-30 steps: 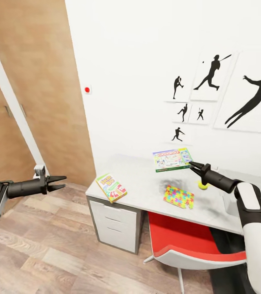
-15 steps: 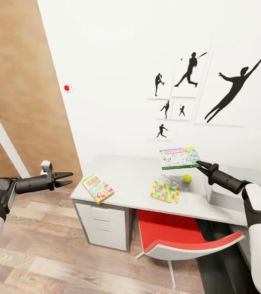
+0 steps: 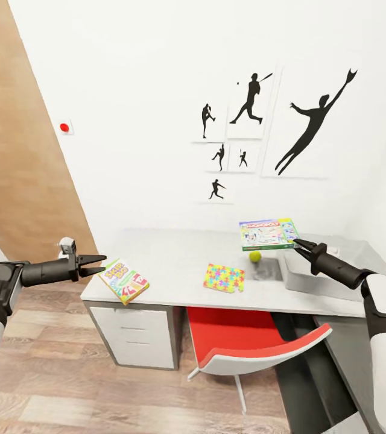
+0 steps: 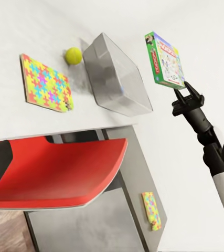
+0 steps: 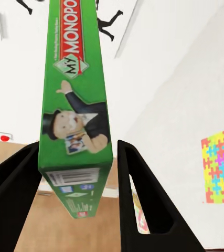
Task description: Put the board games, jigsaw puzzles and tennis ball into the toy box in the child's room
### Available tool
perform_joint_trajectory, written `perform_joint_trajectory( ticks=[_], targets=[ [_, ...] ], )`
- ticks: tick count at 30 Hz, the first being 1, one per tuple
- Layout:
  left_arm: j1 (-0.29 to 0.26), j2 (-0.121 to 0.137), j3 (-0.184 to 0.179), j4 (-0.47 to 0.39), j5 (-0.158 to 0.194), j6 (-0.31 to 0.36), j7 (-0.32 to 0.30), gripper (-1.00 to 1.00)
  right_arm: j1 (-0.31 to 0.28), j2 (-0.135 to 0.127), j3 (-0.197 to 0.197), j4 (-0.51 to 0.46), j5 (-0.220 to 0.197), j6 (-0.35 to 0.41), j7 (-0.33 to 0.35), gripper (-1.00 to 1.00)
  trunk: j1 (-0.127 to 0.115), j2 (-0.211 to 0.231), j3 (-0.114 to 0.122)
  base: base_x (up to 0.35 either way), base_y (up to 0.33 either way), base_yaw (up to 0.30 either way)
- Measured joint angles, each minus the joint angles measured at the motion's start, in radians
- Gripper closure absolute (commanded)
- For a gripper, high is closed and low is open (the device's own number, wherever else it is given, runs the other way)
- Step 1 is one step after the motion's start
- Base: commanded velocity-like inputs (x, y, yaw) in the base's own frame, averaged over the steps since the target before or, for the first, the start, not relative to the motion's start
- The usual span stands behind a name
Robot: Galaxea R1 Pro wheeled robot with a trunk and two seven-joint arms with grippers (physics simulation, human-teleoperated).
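Observation:
My right gripper (image 3: 298,243) is shut on the edge of the green-edged Monopoly board game (image 3: 266,233), held in the air just left of the pale grey toy box (image 3: 301,276) on the table (image 3: 169,262). In the right wrist view the box (image 5: 75,105) sits between both fingers (image 5: 143,194). The tennis ball (image 3: 255,257) and a jigsaw puzzle (image 3: 224,278) lie on the table, with the Skip-Bo game (image 3: 123,281) at its left corner. My left gripper (image 3: 102,264) is open and empty beside that corner. A second jigsaw (image 4: 151,210) lies on a lower grey surface.
A red and white chair (image 3: 247,346) stands tucked under the table. White drawers (image 3: 136,334) fill the table's left end. A wooden door (image 3: 18,150) is at left, with wood-plank floor in front. Silhouette pictures (image 3: 310,123) hang on the wall.
The head view has swung right, shifting the scene left. My right gripper has carried the Monopoly box rightward past the tennis ball to the toy box. The left gripper is nearer the Skip-Bo game.

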Motion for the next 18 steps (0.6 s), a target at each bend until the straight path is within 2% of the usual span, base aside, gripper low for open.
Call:
perform_joint_trajectory(
  ticks=[3, 9, 13, 18],
  targets=[
    [0.0, 0.0, 0.0, 0.0, 0.0, 0.001, 0.0, -1.0, 0.003, 0.0, -0.001, 0.0, 0.0, 0.001, 0.0, 1.0, 0.0, 0.0, -0.002, 0.0, 0.0, -0.13],
    [0.001, 0.002, 0.003, 0.0, 0.0, 0.001, 0.0, -1.0, 0.007, 0.002, 0.001, -0.001, -0.005, 0.002, 0.0, 1.0, 0.0, 0.0, -0.003, 0.0, 0.004, -0.014],
    [0.001, 0.003, 0.007, 0.0, 0.0, 0.001, 0.0, -1.0, 0.007, 0.002, 0.001, -0.001, -0.005, 0.002, 0.0, 1.0, 0.0, 0.0, -0.003, 0.0, 0.114, -0.025],
    [0.001, 0.003, 0.009, 0.0, 0.001, 0.0, 0.0, -1.0, 0.007, 0.002, 0.002, -0.001, -0.004, 0.002, -0.001, 1.0, 0.0, 0.0, -0.003, 0.018, 0.101, -0.215]
  ],
)
